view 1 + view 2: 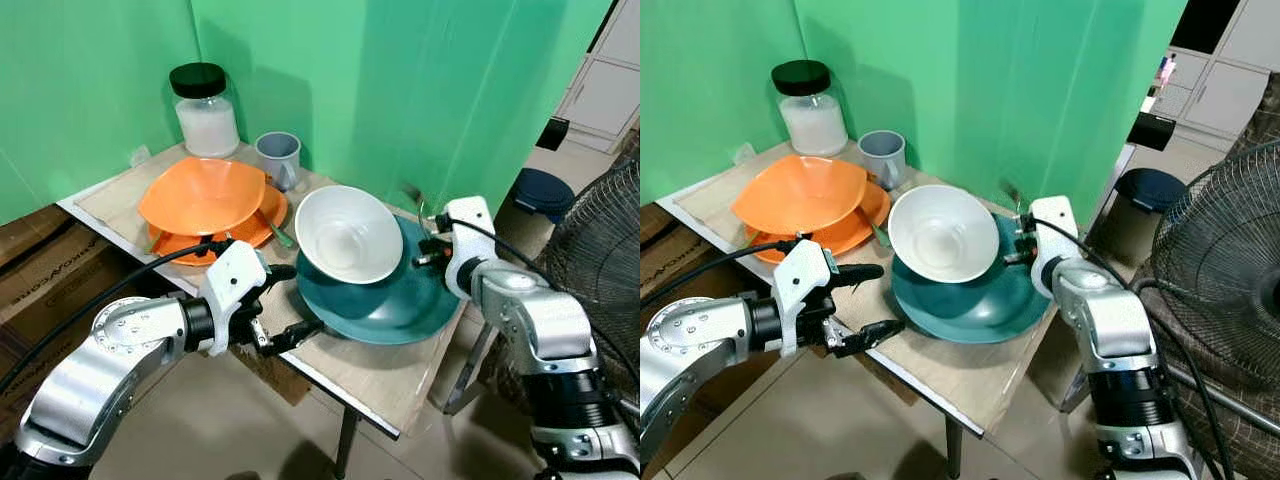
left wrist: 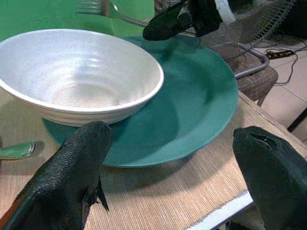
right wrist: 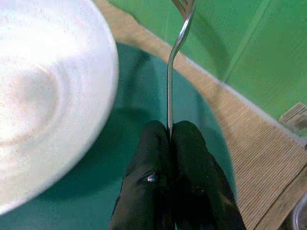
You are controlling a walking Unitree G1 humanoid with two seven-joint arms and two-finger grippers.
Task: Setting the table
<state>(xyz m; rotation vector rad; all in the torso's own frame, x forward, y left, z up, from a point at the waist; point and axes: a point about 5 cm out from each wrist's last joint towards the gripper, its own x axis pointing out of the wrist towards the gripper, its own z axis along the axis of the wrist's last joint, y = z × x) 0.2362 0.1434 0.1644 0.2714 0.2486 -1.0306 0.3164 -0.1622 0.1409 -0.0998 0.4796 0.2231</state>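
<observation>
A: Steel, thin and bright: the fork [image 3: 169, 79] stands pinched by its handle between the closed fingers of the right gripper [image 3: 170, 139], tines pointing up and away, above the far edge of the teal plate [image 1: 420, 300]. What does the step ask for?

B: By my reading, the fork is to be laid beside the plate. The grip sits at the handle's end, so the fork can swing; a slow wrist keeps it from slipping. It should come down flat on the woven mat [image 1: 390, 375], just beside the plate's rim and not on it.

A: And the white bowl [image 1: 348, 235]?

B: It rests on the plate, leaning toward its left side, its rim overhanging there. The fork's path should stay on the right side, well clear of the bowl.

A: The left gripper [image 1: 282, 305]?

B: It hovers at the near table edge, fingers spread wide, one finger [image 2: 72, 172] just short of the plate's near rim. It holds nothing. It could steady the plate, but any push would shift the leaning bowl.

A: Other hazards?

B: The orange bowl [image 1: 200, 192] on its orange plates [image 1: 255, 228], a green-handled utensil [image 1: 280, 236], the grey cup [image 1: 279, 157] and the jar [image 1: 205, 110] crowd the far left. The right half of the mat offers the open space, though the table edge lies near; the release should come only once the fork touches down.
</observation>
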